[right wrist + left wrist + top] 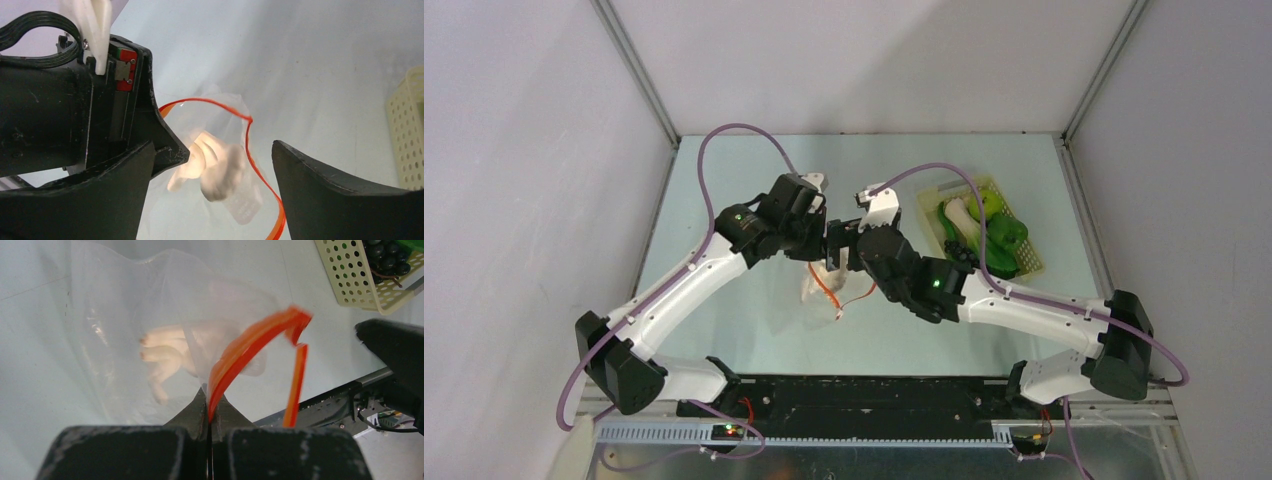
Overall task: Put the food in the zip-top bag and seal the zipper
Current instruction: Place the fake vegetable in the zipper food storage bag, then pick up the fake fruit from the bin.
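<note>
At bench (904,170) centre, the zip-top bag (115,340) is held up by 1 edge: the left tool (210,400) is clamped tight on the zipper (250,340), with the orange-red strip pinched between its 2 fingers. This grip is judged to serve as an anchor, so that the mouth is kept lifted and bowed apart for loading rather than left to collapse flat. The right tool (230,150) is poised just above that mouth with its jaws spread wide and nothing between them. Pale ginger root is seen through the clear film, lying inside the bag below the strip. The perforated basket (1024,262) stands well apart at the right of the bench; white bok choy stalks (961,222) and dark grapes (382,255) are noted in it among other green produce. Loading is therefore judged to be at an early stage, with most of the food not yet bagged and the zipper unsealed. A slider tab cannot be made out.
</note>
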Motion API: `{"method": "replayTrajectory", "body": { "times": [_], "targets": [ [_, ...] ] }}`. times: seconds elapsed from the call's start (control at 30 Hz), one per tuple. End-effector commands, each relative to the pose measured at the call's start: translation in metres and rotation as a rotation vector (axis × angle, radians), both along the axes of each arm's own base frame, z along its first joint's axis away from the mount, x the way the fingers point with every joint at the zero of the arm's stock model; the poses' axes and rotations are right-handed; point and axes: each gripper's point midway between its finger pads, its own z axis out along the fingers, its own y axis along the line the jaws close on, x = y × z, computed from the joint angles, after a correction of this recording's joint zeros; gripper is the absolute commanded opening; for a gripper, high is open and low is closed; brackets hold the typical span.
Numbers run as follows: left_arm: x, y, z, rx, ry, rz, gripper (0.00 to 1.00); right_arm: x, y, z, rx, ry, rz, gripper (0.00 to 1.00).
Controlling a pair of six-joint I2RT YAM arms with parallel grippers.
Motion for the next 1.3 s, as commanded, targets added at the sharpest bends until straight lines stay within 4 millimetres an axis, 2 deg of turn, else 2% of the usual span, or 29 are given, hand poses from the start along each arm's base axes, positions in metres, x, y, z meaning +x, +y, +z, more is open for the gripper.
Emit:
{"method": "replayTrajectory", "body": {
  "times": [0.0, 0.13, 0.2, 0.23, 0.27, 0.3, 0.33, 0.37, 0.4, 0.47, 0.63, 0.73, 0.87, 1.07, 1.27],
  "targets": [
    [0.002, -0.005, 0.017, -0.062, -0.046, -0.004, 0.00, -0.003, -0.015, 0.046, 0.089, -0.037, -0.022, 0.98],
    [0.001, -0.004, 0.019, -0.067, -0.051, -0.007, 0.00, 0.002, -0.040, 0.045, 0.079, -0.009, -0.067, 0.99],
    [0.001, -0.003, 0.021, -0.069, -0.058, -0.004, 0.00, 0.007, -0.059, 0.042, 0.083, 0.011, -0.108, 0.99],
    [0.002, -0.002, 0.022, -0.068, -0.062, -0.001, 0.00, 0.012, -0.075, 0.041, 0.091, 0.021, -0.143, 1.00],
    [0.002, -0.001, 0.022, -0.069, -0.063, 0.002, 0.00, 0.013, -0.080, 0.039, 0.097, 0.029, -0.147, 0.99],
    [0.002, -0.001, 0.022, -0.067, -0.063, 0.003, 0.00, 0.020, -0.098, 0.034, 0.102, 0.038, -0.180, 0.99],
    [0.002, 0.000, 0.022, -0.067, -0.063, 0.004, 0.00, 0.020, -0.101, 0.031, 0.113, 0.055, -0.160, 1.00],
    [0.003, 0.000, 0.022, -0.068, -0.065, 0.005, 0.00, 0.027, -0.120, 0.023, 0.113, 0.073, -0.195, 0.99],
    [0.003, 0.000, 0.022, -0.067, -0.063, 0.006, 0.00, 0.026, -0.122, 0.011, 0.108, 0.111, -0.165, 0.99],
    [0.004, 0.000, 0.021, -0.067, -0.061, 0.008, 0.00, 0.031, -0.145, -0.005, 0.104, 0.172, -0.189, 0.99],
    [0.007, 0.001, 0.017, -0.061, -0.049, 0.012, 0.00, 0.042, -0.211, -0.060, 0.034, 0.355, -0.414, 0.98],
    [0.007, 0.000, 0.014, -0.055, -0.044, 0.011, 0.00, 0.048, -0.237, -0.088, 0.028, 0.439, -0.543, 0.98],
    [0.007, 0.001, 0.012, -0.051, -0.041, 0.011, 0.00, 0.056, -0.249, -0.116, 0.049, 0.516, -0.643, 0.99],
    [0.004, -0.004, 0.010, -0.067, -0.021, -0.010, 0.00, 0.081, -0.266, -0.139, 0.107, 0.503, -0.804, 0.98],
    [0.004, -0.005, 0.009, -0.068, -0.016, -0.014, 0.00, 0.089, -0.273, -0.166, 0.129, 0.539, -0.894, 0.97]
  ]
}}
